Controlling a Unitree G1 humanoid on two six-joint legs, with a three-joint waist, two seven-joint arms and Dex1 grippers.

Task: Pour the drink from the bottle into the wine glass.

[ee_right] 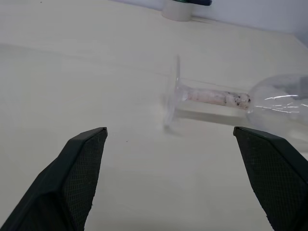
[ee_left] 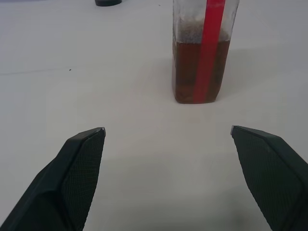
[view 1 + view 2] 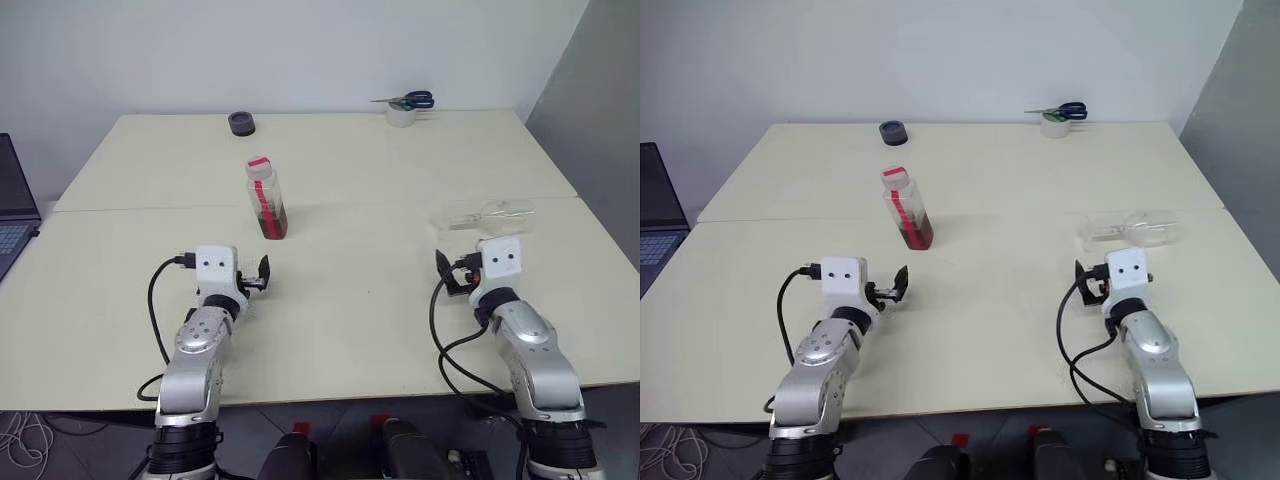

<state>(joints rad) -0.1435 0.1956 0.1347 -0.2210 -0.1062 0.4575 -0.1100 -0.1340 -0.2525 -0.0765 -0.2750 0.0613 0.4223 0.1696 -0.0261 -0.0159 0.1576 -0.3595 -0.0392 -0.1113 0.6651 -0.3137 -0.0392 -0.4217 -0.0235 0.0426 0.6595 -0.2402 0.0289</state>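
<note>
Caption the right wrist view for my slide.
Open right pincer facing the wine glass lying on its side on the table.

Upright bottle (image 3: 266,198) of reddish drink (image 3: 272,217) mid-table, wine glass (image 3: 487,216) on its side just beyond right gripper (image 3: 447,274).

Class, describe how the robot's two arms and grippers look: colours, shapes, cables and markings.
Both arms are silver-grey metal with rounded joint housings. Each wrist carries a white box with two dark round spots, and a black cable loops from it. The left gripper and the right gripper each have two black, wedge-shaped fingers with a fine cross-hatched texture.
</note>
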